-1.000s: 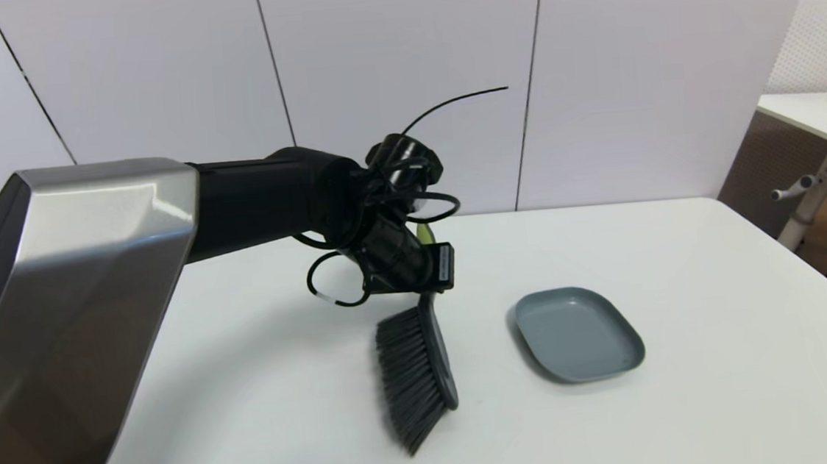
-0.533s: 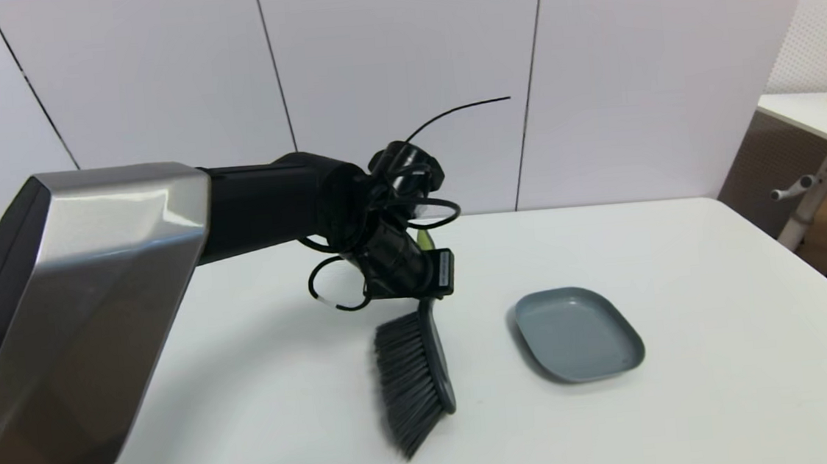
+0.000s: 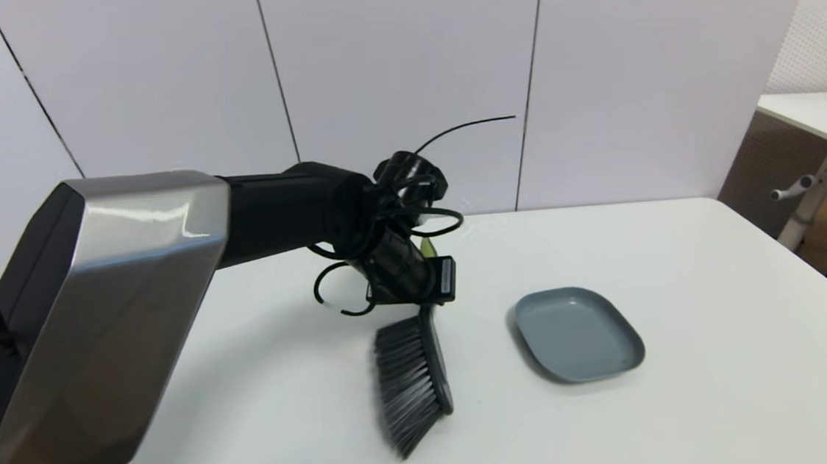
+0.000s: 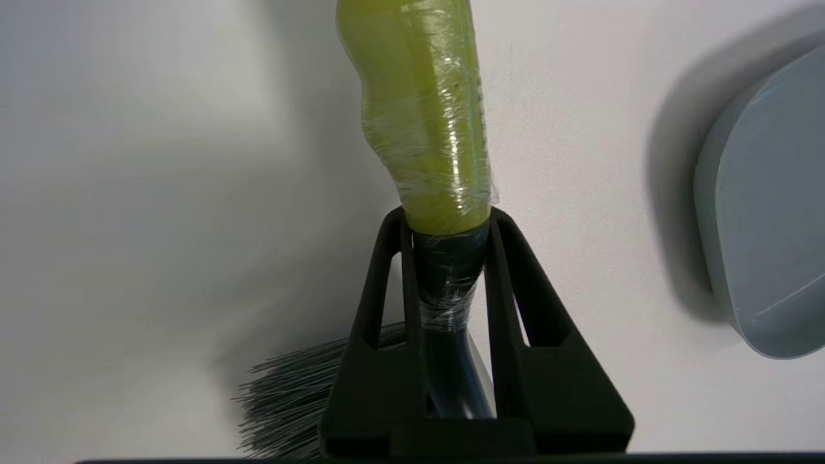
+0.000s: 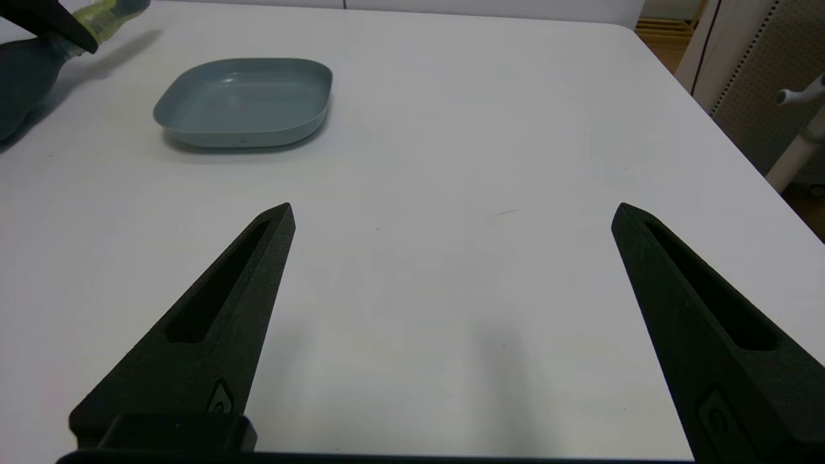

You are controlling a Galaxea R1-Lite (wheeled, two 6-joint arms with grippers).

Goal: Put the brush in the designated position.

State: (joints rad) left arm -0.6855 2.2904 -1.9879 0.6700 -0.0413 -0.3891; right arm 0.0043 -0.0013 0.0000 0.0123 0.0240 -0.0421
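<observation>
The left claw clamps the brush at its dark neck, lime-green handle film-wrapped, bristles sideways; the right claw gapes wide, empty.

Left gripper clamped, arm extended; right gripper spread wide.

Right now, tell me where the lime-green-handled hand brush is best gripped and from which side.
Grip the lime-green-handled hand brush at its narrow dark neck, between handle and bristle head, coming from above. The left gripper is shut there; the neck is slim enough for the jaws, and the bristles fan out leftward.
</observation>
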